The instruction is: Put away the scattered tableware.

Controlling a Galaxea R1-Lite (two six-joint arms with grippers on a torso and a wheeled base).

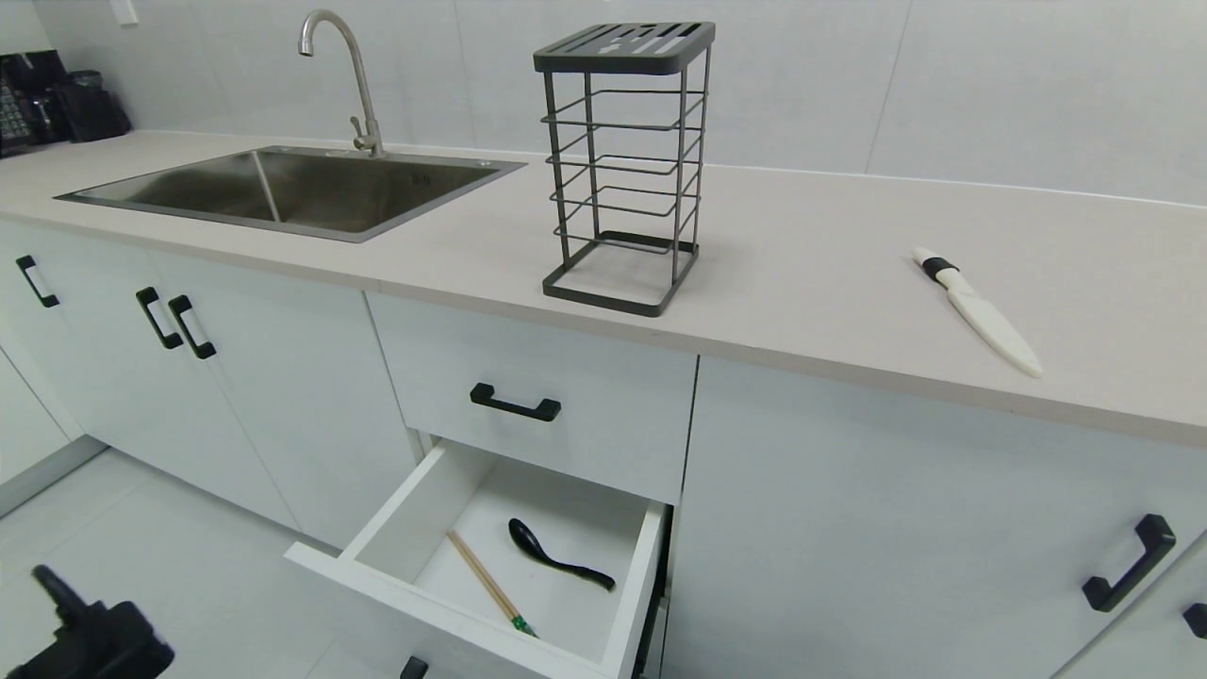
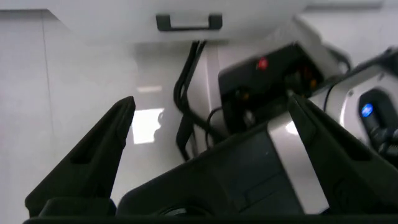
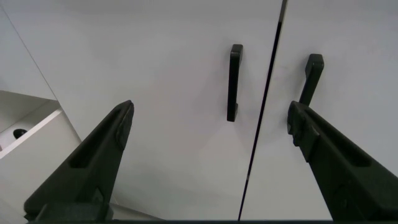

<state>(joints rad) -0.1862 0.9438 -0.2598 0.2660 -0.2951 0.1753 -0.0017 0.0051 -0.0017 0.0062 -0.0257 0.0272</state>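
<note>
A white knife with a black band on its handle lies flat on the counter at the right. A tall black wire knife rack stands upright mid-counter. Below it, a white drawer is pulled out and holds a black spoon and a pair of wooden chopsticks. My left gripper hangs low near the floor, open and empty. My right gripper is open and empty, facing the white cabinet doors to the right of the drawer.
A steel sink with a curved tap sits at the counter's left. Dark appliances stand at the far left back. Black handles mark the cabinet doors, and a closed drawer sits above the open one.
</note>
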